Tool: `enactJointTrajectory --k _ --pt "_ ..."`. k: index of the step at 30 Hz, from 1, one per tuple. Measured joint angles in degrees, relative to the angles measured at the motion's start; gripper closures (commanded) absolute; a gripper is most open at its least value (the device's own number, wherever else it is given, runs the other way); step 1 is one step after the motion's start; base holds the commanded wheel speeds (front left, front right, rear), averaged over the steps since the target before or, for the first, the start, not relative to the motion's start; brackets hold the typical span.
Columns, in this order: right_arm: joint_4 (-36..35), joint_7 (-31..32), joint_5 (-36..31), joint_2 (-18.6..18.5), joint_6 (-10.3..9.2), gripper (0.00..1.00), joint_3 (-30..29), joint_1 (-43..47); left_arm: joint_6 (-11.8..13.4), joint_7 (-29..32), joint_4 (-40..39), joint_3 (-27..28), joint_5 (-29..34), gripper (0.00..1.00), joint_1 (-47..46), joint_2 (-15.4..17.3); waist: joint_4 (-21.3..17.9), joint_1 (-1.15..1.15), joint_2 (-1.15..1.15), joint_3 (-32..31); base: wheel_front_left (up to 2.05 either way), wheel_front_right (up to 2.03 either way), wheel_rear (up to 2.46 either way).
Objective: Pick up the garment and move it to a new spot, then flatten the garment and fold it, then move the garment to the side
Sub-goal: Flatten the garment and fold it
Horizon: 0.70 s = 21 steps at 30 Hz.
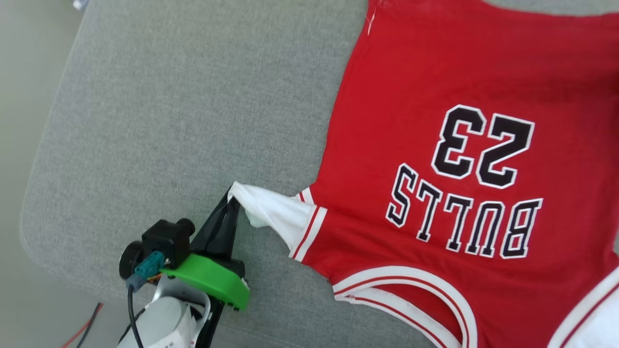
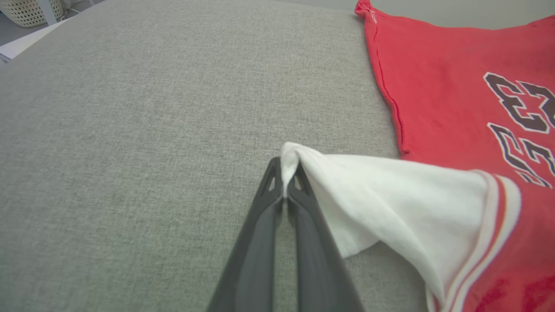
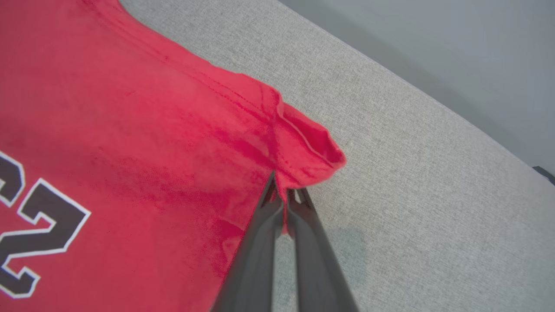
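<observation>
The garment [image 1: 449, 145], a red jersey with the black "BULLS 23" print facing up, lies spread on the grey cushion [image 1: 184, 106], filling the right half of the head view. My left gripper [image 1: 232, 200] is shut on the tip of its white sleeve [image 1: 271, 212], pulling the cloth taut; in the left wrist view the white cloth [image 2: 390, 199] sits pinched in my left gripper [image 2: 286, 173]. In the right wrist view my right gripper [image 3: 286, 190] is shut on a bunched red corner [image 3: 308, 151] of the garment's hem.
The grey cushion stretches bare to the left of the garment [image 2: 151, 130]. Its rounded edge meets pale floor [image 1: 19, 96] at the left. A woven basket [image 2: 30, 11] stands beyond the far corner. A grey wall [image 3: 433, 52] rises behind the cushion.
</observation>
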Motion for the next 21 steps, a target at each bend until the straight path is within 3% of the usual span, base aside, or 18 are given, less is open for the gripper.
enactJointTrajectory --k 13,21 --pt "-10.05 -7.81 8.09 -12.46 0.01 1.0 4.3 20.58 1.66 0.6 -0.1 0.62 -0.42 1.0 6.19 2.93 -5.4 -0.01 0.0 -10.46 0.0 0.0 0.0" --pt "-11.25 -11.51 12.4 -14.97 0.02 1.0 1.46 38.03 3.34 0.68 -0.91 0.94 -0.64 1.0 9.29 3.61 -8.96 -0.01 0.0 -14.42 0.0 0.0 0.0"
